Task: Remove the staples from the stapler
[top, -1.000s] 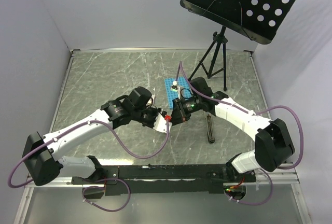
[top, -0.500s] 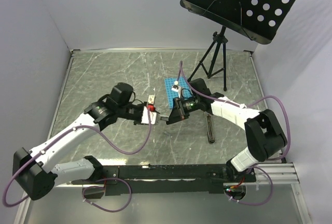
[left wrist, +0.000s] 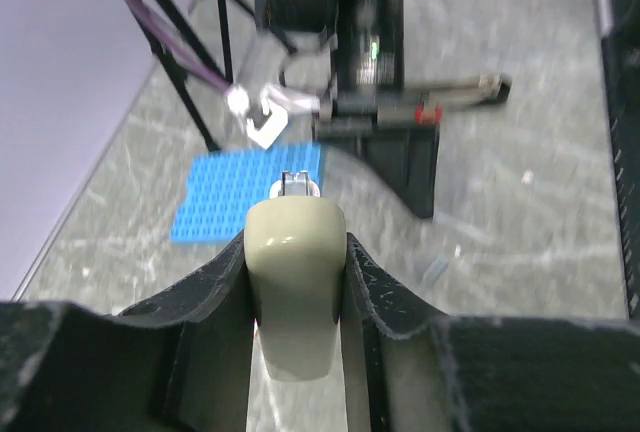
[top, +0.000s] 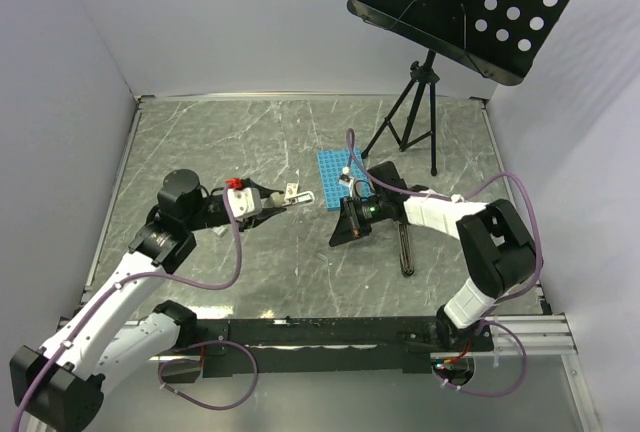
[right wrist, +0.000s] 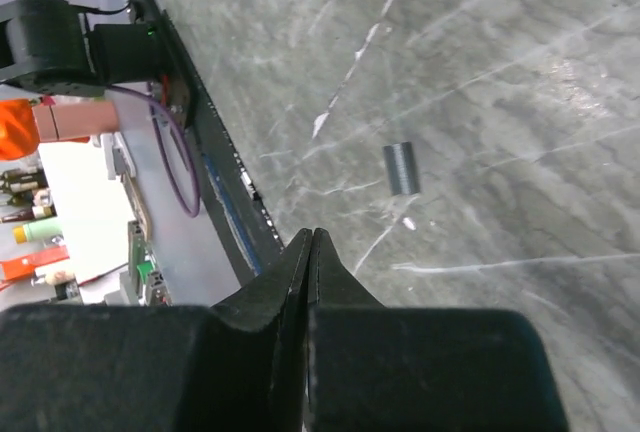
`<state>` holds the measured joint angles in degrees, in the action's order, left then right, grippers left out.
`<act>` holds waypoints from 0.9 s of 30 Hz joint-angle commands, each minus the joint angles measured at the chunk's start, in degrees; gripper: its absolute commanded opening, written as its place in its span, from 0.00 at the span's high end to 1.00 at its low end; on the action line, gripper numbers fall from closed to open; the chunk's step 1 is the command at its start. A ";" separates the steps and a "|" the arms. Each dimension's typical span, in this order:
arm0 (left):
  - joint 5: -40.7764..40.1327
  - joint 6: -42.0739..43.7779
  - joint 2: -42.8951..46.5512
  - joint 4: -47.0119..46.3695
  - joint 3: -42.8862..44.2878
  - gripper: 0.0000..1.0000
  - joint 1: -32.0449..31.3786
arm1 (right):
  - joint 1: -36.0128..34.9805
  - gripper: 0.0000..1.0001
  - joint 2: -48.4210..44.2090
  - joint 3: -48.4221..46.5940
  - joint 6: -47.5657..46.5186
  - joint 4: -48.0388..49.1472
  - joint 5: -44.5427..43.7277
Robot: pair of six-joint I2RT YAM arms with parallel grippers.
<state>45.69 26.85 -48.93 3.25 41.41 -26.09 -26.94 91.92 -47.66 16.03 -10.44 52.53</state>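
Observation:
A long black object (top: 405, 248) lies on the table right of my right gripper (top: 338, 238), and shows as a thin strip (left wrist: 468, 92) in the left wrist view. My left gripper (top: 272, 202) is shut on the pale rounded oblong stapler (left wrist: 295, 282), held above the table left of the blue rack (top: 332, 167). A small metal part sticks out of the stapler's far tip. My right gripper (right wrist: 312, 236) points down at the table, its jaws pressed together with nothing between them. A short grey ridged strip of staples (right wrist: 400, 167) lies loose on the table just beyond it.
A black tripod (top: 410, 117) carrying a perforated music stand (top: 470, 2) stands at the back right. The black base rail (top: 330, 332) runs along the near edge. White walls close in the table on the left, back and right.
My left arm has swung back to the left with the pale stapler, away from my right gripper. My right gripper has tipped down toward the table and stayed shut.

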 commanded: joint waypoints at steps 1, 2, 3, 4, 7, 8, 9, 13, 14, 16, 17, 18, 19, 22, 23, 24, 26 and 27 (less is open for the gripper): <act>5.99 -10.23 0.76 -12.39 -1.33 0.99 0.60 | 0.31 1.00 -0.42 0.20 0.23 4.11 0.21; 5.73 -10.76 0.59 -12.47 -1.42 0.99 0.60 | 0.31 1.00 -2.69 0.37 0.31 3.85 -0.93; 5.38 -11.72 0.50 -12.39 -1.42 0.99 0.60 | 0.31 0.98 -4.36 0.72 0.58 4.28 -2.07; 5.11 -12.43 0.41 -12.47 -1.33 0.99 0.60 | 0.22 0.94 -6.21 1.25 0.32 4.63 -4.69; 4.93 -15.59 -0.12 -12.91 -0.72 0.99 0.60 | -0.30 0.72 -15.25 2.04 -1.35 7.00 -11.28; 5.11 -16.99 -0.38 -13.44 -0.71 0.99 0.60 | -0.74 0.65 -19.63 2.57 -2.66 8.31 -13.49; 5.11 -20.14 -0.47 -14.66 -0.71 0.99 0.60 | -1.36 0.53 -22.02 3.35 -3.46 12.59 -15.95; 3.00 -29.20 -1.34 -14.59 -0.10 0.99 0.60 | -4.35 0.30 -29.95 9.32 -10.21 24.65 -28.26; 2.74 -30.01 -1.69 -13.80 0.51 0.99 0.60 | -5.31 0.08 -31.44 10.12 -14.15 26.85 -30.02; 1.16 -32.38 -2.22 -11.87 1.13 0.99 0.60 | -6.63 0.06 -33.02 12.05 -19.78 30.63 -30.91; 0.81 -33.61 -2.40 -11.42 1.65 0.99 0.60 | -7.85 0.06 -34.51 12.50 -25.38 31.35 -31.96; 0.45 -34.05 -2.49 -10.90 1.92 0.99 0.60 | -8.47 0.06 -35.31 13.02 -27.96 32.14 -32.40; 0.28 -34.49 -2.32 -10.11 2.27 0.99 0.60 | -9.18 0.07 -36.01 14.42 -32.86 33.80 -33.02; -0.42 -36.69 -1.61 -9.75 2.62 0.99 0.60 | -11.82 0.06 -40.84 18.28 -41.30 37.58 -34.79; -0.69 -37.91 -1.44 -9.92 2.63 0.99 0.60 | -12.69 0.06 -41.64 19.17 -43.95 38.73 -34.43; -0.87 -38.53 -1.35 -10.01 2.63 0.99 0.60 | -15.14 0.06 -42.34 20.40 -46.77 38.65 -35.65; -1.31 -39.85 -1.78 -8.53 3.59 0.99 0.60 | -18.31 0.05 -43.58 20.76 -53.37 37.69 -38.20; -1.31 -40.03 -2.13 -7.91 4.11 0.99 0.60 | -19.46 0.05 -43.67 20.42 -54.69 37.16 -40.12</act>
<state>45.15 -8.75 -51.59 -4.71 41.34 -25.63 -41.50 50.54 -27.33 -22.81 21.54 18.06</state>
